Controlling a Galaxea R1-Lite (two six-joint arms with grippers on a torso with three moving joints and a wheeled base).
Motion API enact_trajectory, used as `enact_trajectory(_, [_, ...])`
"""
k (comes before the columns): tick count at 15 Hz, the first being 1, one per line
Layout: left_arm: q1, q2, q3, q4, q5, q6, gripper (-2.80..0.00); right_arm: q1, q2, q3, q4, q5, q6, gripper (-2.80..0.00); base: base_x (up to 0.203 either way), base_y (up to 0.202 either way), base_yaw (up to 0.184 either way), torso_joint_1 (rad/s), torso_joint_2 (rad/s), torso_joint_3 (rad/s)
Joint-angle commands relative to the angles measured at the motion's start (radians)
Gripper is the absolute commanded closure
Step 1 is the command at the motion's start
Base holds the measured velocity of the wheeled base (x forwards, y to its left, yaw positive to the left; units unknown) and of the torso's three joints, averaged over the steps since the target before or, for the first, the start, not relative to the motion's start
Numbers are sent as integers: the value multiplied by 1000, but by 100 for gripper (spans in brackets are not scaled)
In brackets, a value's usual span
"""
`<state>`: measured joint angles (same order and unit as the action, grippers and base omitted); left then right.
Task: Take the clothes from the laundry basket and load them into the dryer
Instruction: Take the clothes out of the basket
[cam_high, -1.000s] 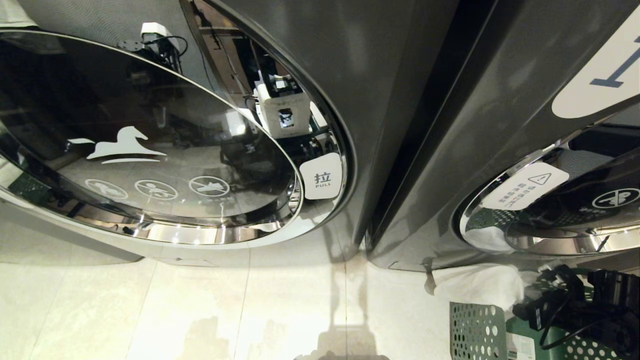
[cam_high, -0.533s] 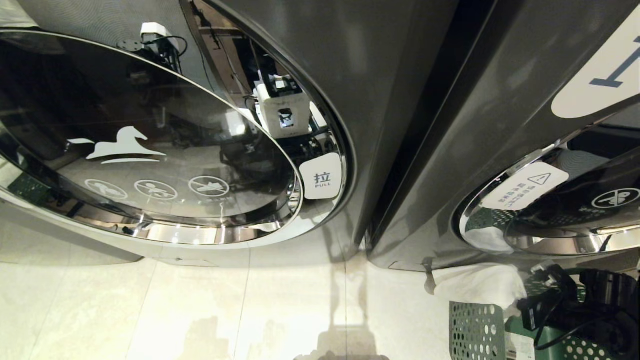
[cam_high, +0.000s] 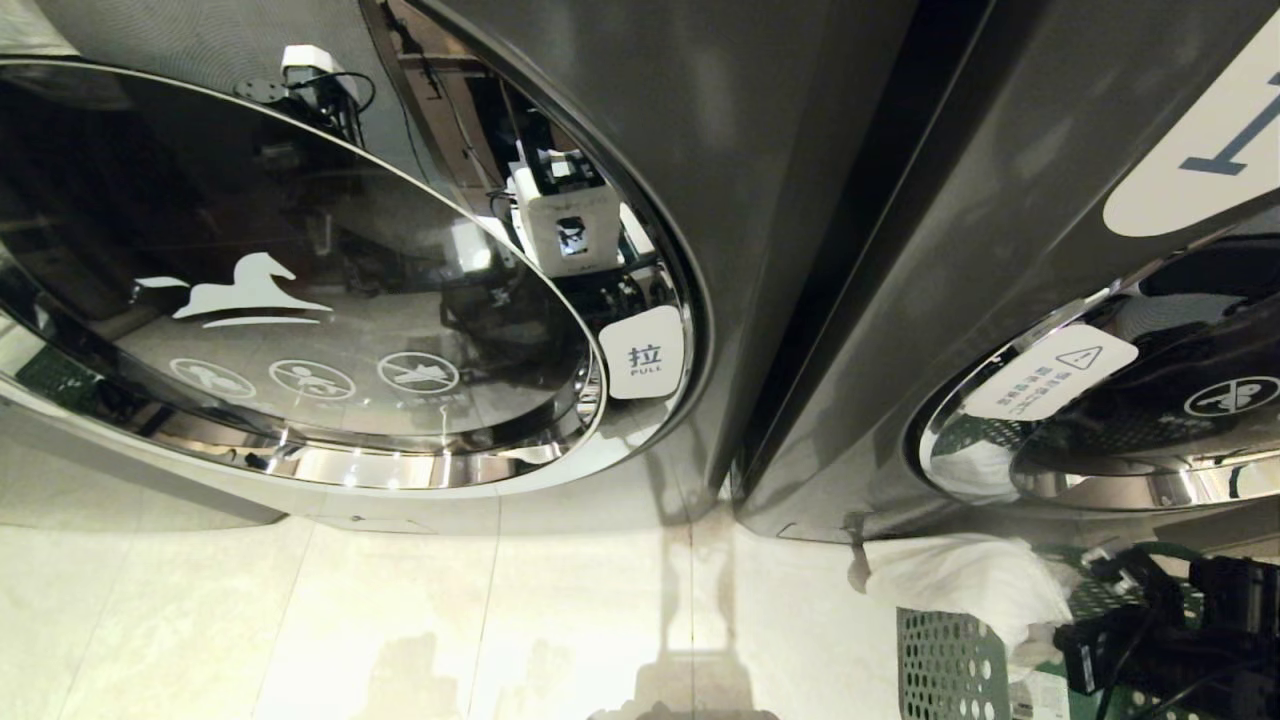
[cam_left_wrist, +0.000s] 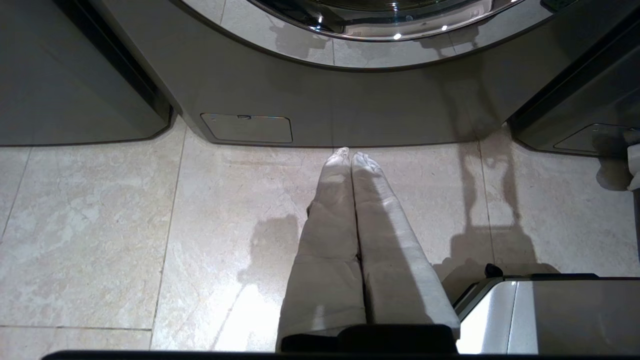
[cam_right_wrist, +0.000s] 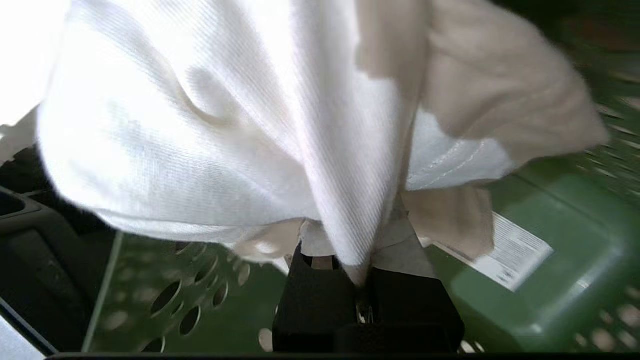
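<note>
My right gripper (cam_right_wrist: 367, 295) pinches a fold of the white garment (cam_right_wrist: 210, 130), lower right over the green basket (cam_high: 945, 665); soft, light, droopy. Left gripper (cam_left_wrist: 350, 157) idles, fingers together.

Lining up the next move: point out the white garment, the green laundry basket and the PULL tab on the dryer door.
white garment (cam_right_wrist: 210, 150), right wrist view: the broad fold above the right claw.
green laundry basket (cam_high: 945, 665), head view: its perforated side wall.
PULL tab (cam_high: 645, 355), head view: middle of the white label.
</note>
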<state>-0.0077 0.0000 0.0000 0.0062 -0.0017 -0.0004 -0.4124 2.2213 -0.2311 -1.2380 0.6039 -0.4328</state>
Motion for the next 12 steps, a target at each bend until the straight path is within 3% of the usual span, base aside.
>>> enact_trajectory(1, [0,0,0,0,0,0,0,-10,-101,36,-5,-22,2,0,0,0,0,0,0,0])
enact_trajectory(6, [0,0,0,0,0,0,0,-22,-406,202,21,-100,87,0,0,0,0,0,0,0])
enact_trajectory(12, [0,0,0,0,0,0,0,-31,-884,187,74,-246,162,0,0,0,0,0,0,0])
